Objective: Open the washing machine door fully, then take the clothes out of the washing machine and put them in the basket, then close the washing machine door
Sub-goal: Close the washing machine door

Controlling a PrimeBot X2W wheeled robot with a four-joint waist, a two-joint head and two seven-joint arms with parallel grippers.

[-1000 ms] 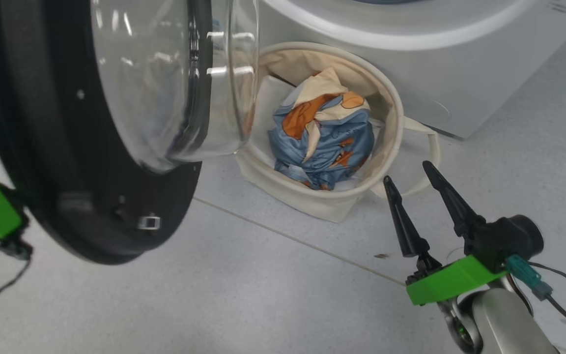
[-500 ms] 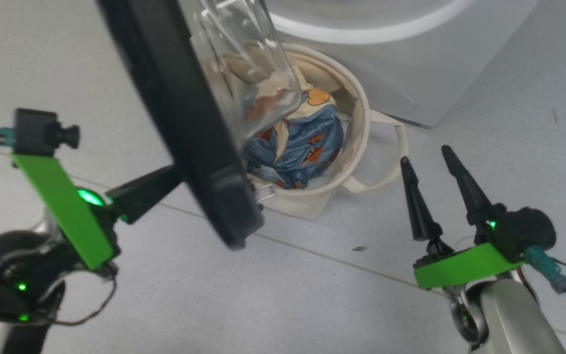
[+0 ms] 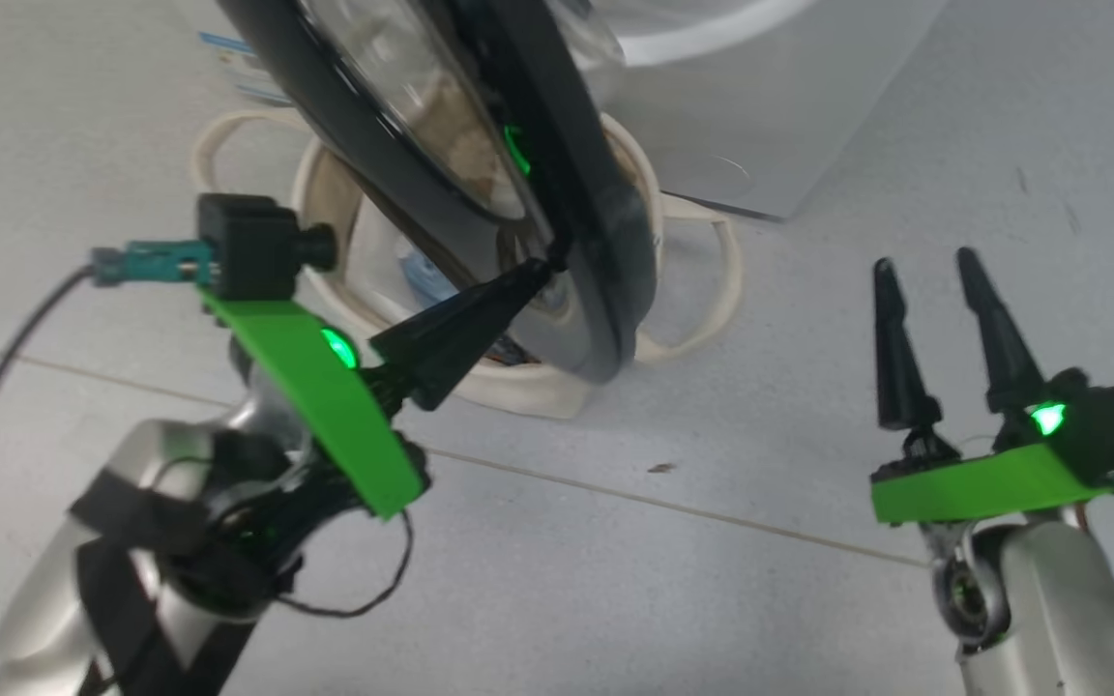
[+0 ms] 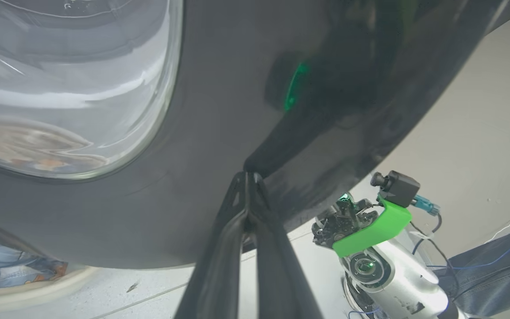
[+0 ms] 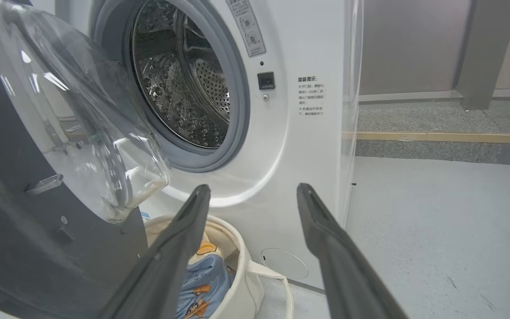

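Door (image 3: 605,280): half shut now. A second ago it stood wide open, away from the washing machine (image 5: 299,146). It has swung a good way back toward the machine.
Pusher: the left gripper (image 3: 530,278) was already at the door's outer side a second ago. Now it is on the door's shiny black outside rim.
What that means: I think the last job, shutting the door, is under way. The door has some way to go before it meets the machine.
Clothes (image 5: 204,279): out of the machine, lying in the basket (image 5: 241,274). The basket sits on the floor right against the machine's front, under the door.
Drum: bare steel, with nothing inside that I can see.
Left jaws: pressed together and holding nothing. The tips touch the door's rim.
Right jaws: the right gripper (image 3: 924,263) has its fingers apart. It holds nothing and touches nothing, out in front of the machine.
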